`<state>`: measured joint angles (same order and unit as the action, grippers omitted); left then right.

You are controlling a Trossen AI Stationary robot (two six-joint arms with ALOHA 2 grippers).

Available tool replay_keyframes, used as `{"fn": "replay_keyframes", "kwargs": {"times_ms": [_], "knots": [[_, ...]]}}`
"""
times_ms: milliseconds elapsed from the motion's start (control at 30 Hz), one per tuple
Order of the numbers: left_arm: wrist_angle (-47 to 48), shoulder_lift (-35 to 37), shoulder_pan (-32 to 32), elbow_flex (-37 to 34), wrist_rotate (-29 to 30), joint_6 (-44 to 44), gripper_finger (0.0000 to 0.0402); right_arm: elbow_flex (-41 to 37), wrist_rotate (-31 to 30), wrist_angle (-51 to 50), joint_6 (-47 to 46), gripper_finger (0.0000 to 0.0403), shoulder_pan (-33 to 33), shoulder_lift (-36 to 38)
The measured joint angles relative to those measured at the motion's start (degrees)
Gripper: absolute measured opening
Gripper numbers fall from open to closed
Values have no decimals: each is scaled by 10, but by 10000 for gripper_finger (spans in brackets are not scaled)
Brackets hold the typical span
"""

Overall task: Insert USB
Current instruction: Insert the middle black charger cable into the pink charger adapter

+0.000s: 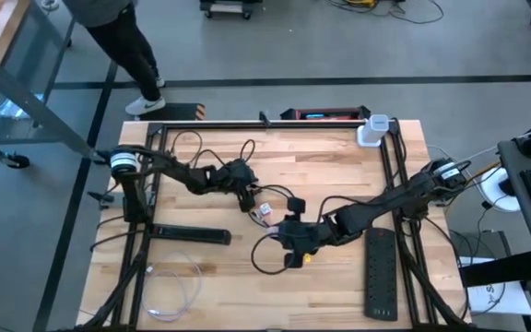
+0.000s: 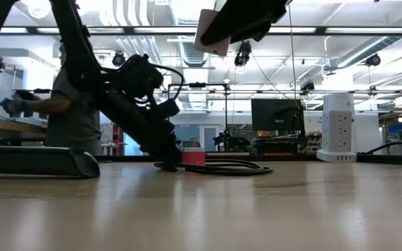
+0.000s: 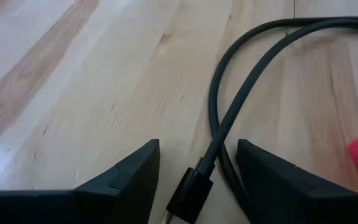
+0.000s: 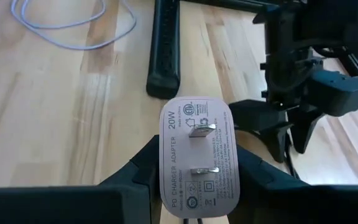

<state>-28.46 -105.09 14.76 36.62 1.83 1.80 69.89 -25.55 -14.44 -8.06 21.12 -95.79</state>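
I am running two dark arms over a wooden table [image 1: 339, 175]. The right gripper [image 4: 194, 180] is hanging above the middle of the table, pinching a white charger [image 4: 197, 155] between its fingers, the two metal prongs facing the wrist camera. In the low view the charger is riding high off the surface.

The left gripper [image 3: 197, 180] is sitting low near the table's centre, its fingers spread with a gap between them. A black cable [image 3: 229, 112] is running through that gap, and its plug [image 3: 188, 196] is lying on the wood between the fingertips, not yet gripped. A small red object [image 2: 192, 156] is resting just beside the cable.

I judge the step in hand to be grasping the plug. To do it well, I am planning to centre the fingers on the rigid plug body rather than the soft cord, then close squarely so the tip does not twist. I cannot see the charger's port from here.

The plug is lying on the surface near the left gripper, below and apart from the raised charger.

A black power strip [image 1: 382, 272] is lying near the table's right edge.
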Motion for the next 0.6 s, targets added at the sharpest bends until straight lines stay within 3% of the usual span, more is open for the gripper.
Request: {"fn": "replay_keyframes", "kwargs": {"times_ms": [233,600], "knots": [[82,53,-1,-8,1,8,166,-1,-1,-18,-20,99,1,0],[164,93,-12,-7,19,62,130,1,-1,-16,27,99,0,0]]}}
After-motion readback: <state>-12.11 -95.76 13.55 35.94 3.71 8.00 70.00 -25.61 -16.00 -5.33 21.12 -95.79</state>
